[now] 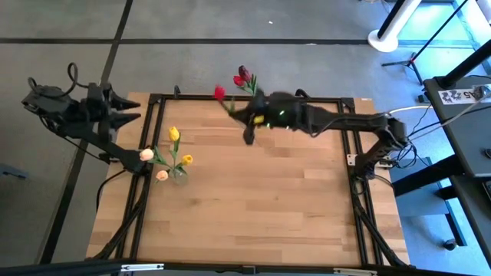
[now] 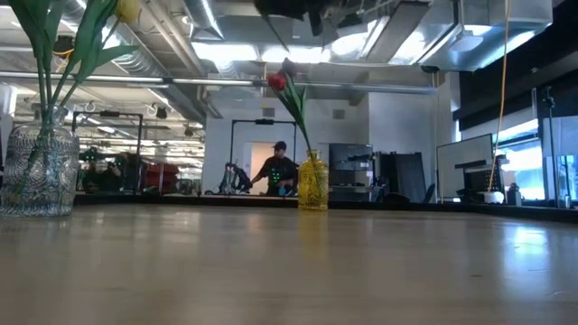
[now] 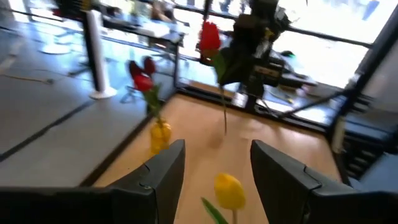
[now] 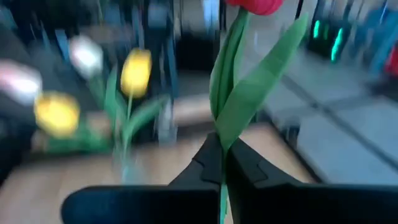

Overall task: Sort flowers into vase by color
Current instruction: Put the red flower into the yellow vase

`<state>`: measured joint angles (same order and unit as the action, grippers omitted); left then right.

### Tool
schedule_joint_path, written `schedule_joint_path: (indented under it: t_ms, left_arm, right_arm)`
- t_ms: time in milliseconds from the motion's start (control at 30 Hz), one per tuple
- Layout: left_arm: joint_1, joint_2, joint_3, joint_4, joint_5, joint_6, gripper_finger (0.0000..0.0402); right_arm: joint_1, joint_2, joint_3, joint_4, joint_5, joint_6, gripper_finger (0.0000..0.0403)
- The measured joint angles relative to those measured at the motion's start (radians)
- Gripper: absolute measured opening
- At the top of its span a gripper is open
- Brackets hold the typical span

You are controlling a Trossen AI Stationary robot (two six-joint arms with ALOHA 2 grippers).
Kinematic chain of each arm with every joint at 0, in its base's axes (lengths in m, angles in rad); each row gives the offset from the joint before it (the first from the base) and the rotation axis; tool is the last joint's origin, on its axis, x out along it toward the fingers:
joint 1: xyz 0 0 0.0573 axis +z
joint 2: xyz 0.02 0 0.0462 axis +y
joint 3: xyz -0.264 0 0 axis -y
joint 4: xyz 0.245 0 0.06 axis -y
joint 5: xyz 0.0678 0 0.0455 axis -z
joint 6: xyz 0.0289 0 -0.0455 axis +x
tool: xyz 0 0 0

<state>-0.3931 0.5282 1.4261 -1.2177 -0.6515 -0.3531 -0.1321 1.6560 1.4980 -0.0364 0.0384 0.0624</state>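
Note:
In the high view my right gripper (image 1: 242, 116) is above the table's far middle, shut on a red tulip (image 1: 219, 93). Just beyond, at the far edge, a yellow vase (image 2: 312, 181) holds a red tulip (image 2: 277, 81) and a maroon one (image 1: 244, 73) by their stems. A clear glass vase (image 2: 36, 171) at the table's left holds yellow tulips (image 1: 174, 134) and cream tulips (image 1: 146, 154). My left gripper (image 1: 126, 107) waits open, off the table's far left corner. My right gripper (image 4: 222, 149) pinches the red tulip's green stem (image 4: 222, 186) between its two fingers, just below the leaves (image 4: 249, 93). The fingers come about level from the table's right and lie across the stem. The tulip stands nearly upright, its head (image 3: 209, 37) above the fingers and its stem end (image 3: 224, 121) hanging clear of the table.
The wooden table (image 1: 253, 207) has a black frame along its edges (image 1: 157, 115). Its near half shows bare wood. In the low view a person (image 2: 278, 167) stands in the room behind the table. A white stand (image 1: 395, 31) is on the floor at the far right.

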Motion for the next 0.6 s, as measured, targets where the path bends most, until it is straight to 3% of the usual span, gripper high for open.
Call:
schedule_joint_path:
  t_ms: [300,400,600]
  left_arm:
    - [0.0,0.001,0.0,0.136,-0.271,0.024,0.0179]
    - [0.0,0.001,0.0,0.153,-0.3,0.019,0.0179]
    - [0.0,0.002,0.0,0.229,-0.266,-0.026,0.0179]
  right_arm:
    - [-0.185,-0.036,-0.198,0.674,-0.302,0.061,0.0001]
    - [-0.234,-0.036,-0.248,0.816,-0.319,0.061,0.0001]
    - [-0.314,-0.052,-0.361,0.904,-0.346,0.119,0.0001]
